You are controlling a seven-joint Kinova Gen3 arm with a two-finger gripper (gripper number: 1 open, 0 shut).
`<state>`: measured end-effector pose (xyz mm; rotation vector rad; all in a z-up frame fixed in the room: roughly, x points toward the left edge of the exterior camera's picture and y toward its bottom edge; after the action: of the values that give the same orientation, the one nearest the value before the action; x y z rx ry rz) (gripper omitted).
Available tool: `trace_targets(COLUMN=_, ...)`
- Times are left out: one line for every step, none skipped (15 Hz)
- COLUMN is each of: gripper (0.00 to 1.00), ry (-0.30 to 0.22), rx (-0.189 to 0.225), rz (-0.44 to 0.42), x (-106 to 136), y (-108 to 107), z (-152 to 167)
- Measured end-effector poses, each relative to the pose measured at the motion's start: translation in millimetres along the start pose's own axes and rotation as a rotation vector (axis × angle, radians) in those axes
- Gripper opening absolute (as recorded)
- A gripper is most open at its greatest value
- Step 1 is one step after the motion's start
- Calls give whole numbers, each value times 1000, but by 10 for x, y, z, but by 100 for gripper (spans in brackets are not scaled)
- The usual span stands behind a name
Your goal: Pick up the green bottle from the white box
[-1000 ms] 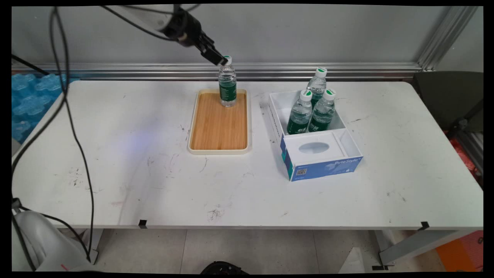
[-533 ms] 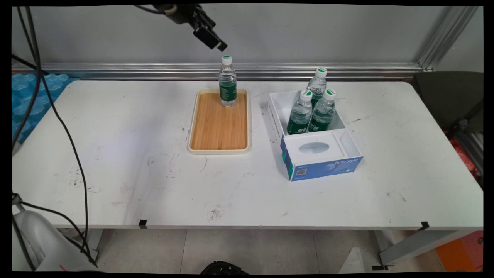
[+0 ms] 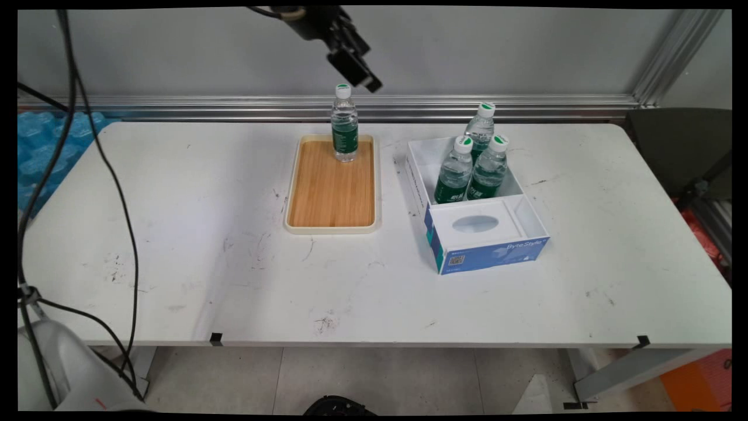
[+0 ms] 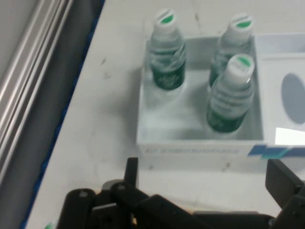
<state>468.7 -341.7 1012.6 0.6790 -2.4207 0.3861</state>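
My gripper [image 3: 365, 79] hangs high above the table's far edge, just up and to the right of a clear water bottle [image 3: 344, 126] with a green label. That bottle stands upright at the far end of a wooden tray [image 3: 331, 193]. In the hand view the gripper [image 4: 205, 183] is open and holds nothing. Its fingers [image 4: 131, 172] stand wide apart. Ahead of it lies a white box [image 4: 190, 149] with three upright bottles [image 4: 231, 93] in it. The same box [image 3: 416, 169] sits right of the tray.
A blue and white tissue box [image 3: 488, 234] adjoins the white box on its near side. Black cables [image 3: 120, 193] hang over the table's left part. An aluminium rail [image 3: 467, 105] runs along the back edge. Blue packs [image 3: 41, 146] lie off the table's left.
The gripper was at the cap of the bottle on the tray, then rose clear of it and swung right. The bottle stays upright on the tray.
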Motion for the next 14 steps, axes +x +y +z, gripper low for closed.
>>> trace_targets(gripper=100, ry=-1, rx=-13, rz=4, x=59, y=38, z=80)
trace_targets(gripper=100, ry=-2, rx=-27, rz=9, x=126, y=80, z=187)
trace_targets(gripper=100, ry=-5, rx=-39, rz=13, x=177, y=117, z=296)
trace_targets(gripper=100, ry=-8, rx=-48, rz=17, x=214, y=147, z=393)
trace_targets(gripper=100, ry=-13, rx=-56, rz=20, x=240, y=175, z=501)
trace_targets(gripper=100, ry=-19, rx=-66, rz=24, x=268, y=209, z=651)
trace_targets(gripper=100, ry=-25, rx=-73, rz=27, x=282, y=234, z=765)
trace_targets(gripper=100, ry=-30, rx=-79, rz=31, x=295, y=260, z=903)
trace_targets(gripper=100, ry=-35, rx=-85, rz=34, x=305, y=284, z=1044)
trace_targets(gripper=100, ry=-40, rx=-90, rz=37, x=314, y=302, z=1163)
trace_targets(gripper=100, ry=-44, rx=-95, rz=39, x=322, y=318, z=1301)
trace_targets(gripper=100, ry=-49, rx=-100, rz=41, x=326, y=332, z=1436)
trace_targets(gripper=100, ry=-53, rx=-104, rz=43, x=330, y=343, z=1547)
trace_targets(gripper=100, ry=-58, rx=-108, rz=46, x=332, y=355, z=1675)
